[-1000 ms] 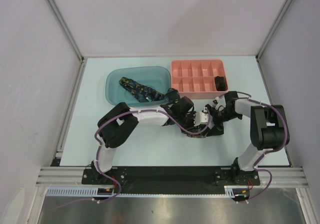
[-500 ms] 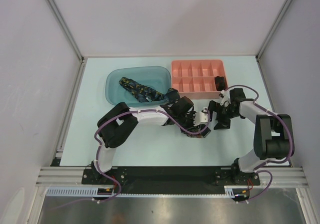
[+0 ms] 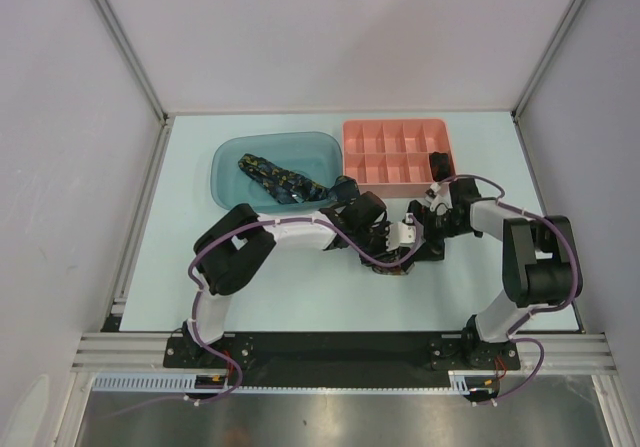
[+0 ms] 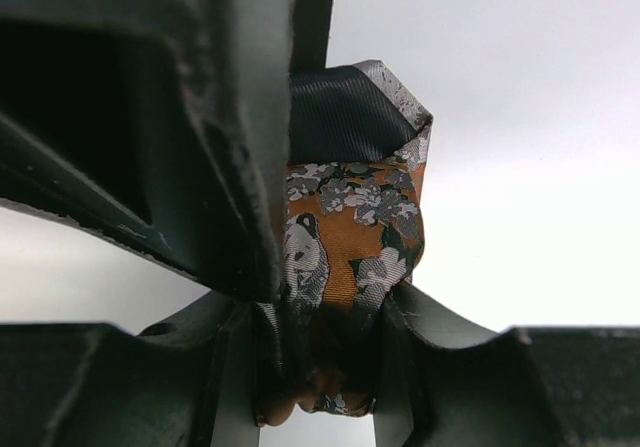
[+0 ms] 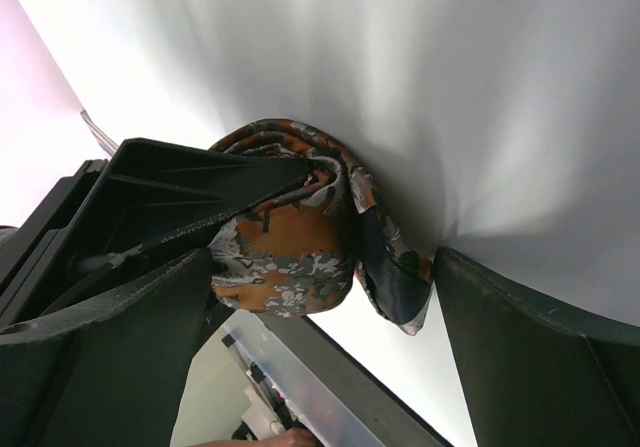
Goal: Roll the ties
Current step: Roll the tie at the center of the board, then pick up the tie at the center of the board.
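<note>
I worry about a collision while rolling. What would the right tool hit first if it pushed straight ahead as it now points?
Most likely the orange tie: it sits straight ahead between the open fingers of the right tool, pinched by the left tool. Depth is hard to judge.

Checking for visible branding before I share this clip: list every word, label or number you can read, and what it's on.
None can be read in any view.
The orange tie shows only a floral pattern, no label.
The pink tray and the blue bin carry no visible markings.
</note>
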You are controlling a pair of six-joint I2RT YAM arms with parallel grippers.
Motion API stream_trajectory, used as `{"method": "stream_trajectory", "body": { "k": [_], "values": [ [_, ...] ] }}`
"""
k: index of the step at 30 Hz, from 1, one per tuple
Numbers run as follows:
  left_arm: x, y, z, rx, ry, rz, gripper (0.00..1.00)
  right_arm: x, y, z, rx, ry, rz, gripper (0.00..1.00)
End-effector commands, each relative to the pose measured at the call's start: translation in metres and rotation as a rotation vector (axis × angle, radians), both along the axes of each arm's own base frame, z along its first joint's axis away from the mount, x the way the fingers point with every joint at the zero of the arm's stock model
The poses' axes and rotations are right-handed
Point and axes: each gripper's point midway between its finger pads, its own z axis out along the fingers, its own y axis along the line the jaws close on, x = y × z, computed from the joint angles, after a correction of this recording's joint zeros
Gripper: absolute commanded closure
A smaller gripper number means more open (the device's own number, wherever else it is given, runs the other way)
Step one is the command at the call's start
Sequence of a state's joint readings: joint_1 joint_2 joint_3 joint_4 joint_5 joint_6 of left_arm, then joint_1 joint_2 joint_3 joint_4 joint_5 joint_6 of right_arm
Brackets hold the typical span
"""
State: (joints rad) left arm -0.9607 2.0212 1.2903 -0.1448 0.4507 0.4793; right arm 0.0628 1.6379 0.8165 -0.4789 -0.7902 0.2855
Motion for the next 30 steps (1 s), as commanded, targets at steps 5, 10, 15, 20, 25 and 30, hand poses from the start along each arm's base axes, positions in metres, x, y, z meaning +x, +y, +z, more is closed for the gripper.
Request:
{"method": "stream_trajectory", "body": {
  "k": [5,10,15,20,25,30],
  "values": [
    [-0.025,0.033,-0.039,0.163,0.086,-0.016,0.85,-0.007,0.040,0.051,0.177,-0.096,0.072,0.01],
    [-0.026,0.032,-0.039,0.160,0.086,-0.019,0.85,-0.006,0.047,0.043,0.158,-0.094,0.078,0.03],
    [-0.026,0.033,-0.039,0.158,0.087,-0.022,0.85,0.002,0.041,0.027,0.108,-0.085,0.047,0.13],
    [-0.025,0.032,-0.037,0.153,0.086,-0.018,0.85,0.005,0.042,0.026,0.111,-0.096,0.043,0.25],
    [-0.027,0.032,-0.037,0.152,0.088,-0.022,0.85,-0.002,0.042,0.020,0.114,-0.062,0.049,0.45],
    [-0.027,0.031,-0.036,0.147,0.090,-0.021,0.85,-0.007,0.045,0.020,0.146,-0.027,0.050,0.36]
  ]
}}
